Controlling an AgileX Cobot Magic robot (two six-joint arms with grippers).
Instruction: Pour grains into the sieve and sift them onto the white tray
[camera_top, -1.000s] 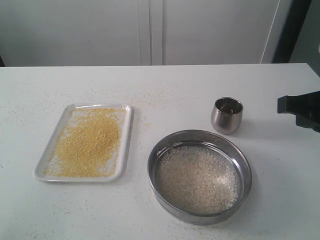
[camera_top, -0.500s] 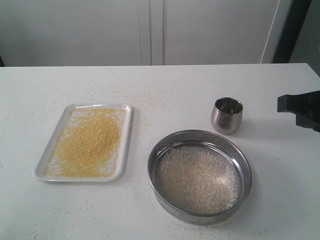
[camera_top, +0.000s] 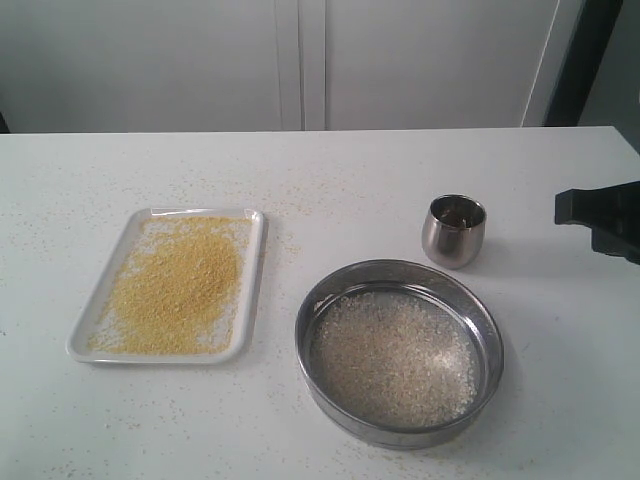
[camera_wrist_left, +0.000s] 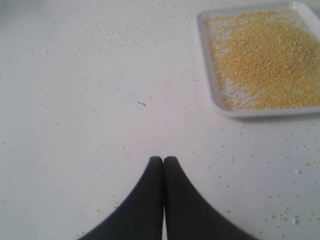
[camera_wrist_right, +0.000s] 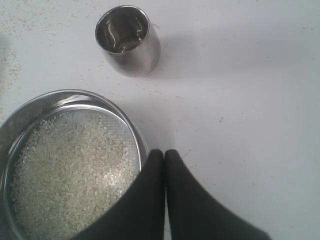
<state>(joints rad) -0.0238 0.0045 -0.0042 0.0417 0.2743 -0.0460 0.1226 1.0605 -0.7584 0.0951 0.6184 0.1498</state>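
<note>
The white tray (camera_top: 82, 340) lies on the left of the table with golden-yellow grains (camera_top: 180, 285) spread over it; it shows too in the left wrist view (camera_wrist_left: 210, 85). The steel sieve (camera_top: 490, 330) stands at the front right, holding whitish rice-like grains (camera_top: 392, 358); its rim (camera_wrist_right: 60, 97) also shows in the right wrist view. My left gripper (camera_wrist_left: 163, 160) is shut and empty over bare table, apart from the tray. My right gripper (camera_wrist_right: 164, 153) is shut and empty, above the table beside the sieve's rim. Part of the right arm (camera_top: 600, 218) shows at the right edge.
A small rounded steel cup (camera_top: 453, 231), (camera_wrist_right: 128, 40) stands upright behind the sieve and looks empty. Stray grains lie scattered over the white table (camera_top: 330, 180). White cabinet doors rise behind the table's far edge.
</note>
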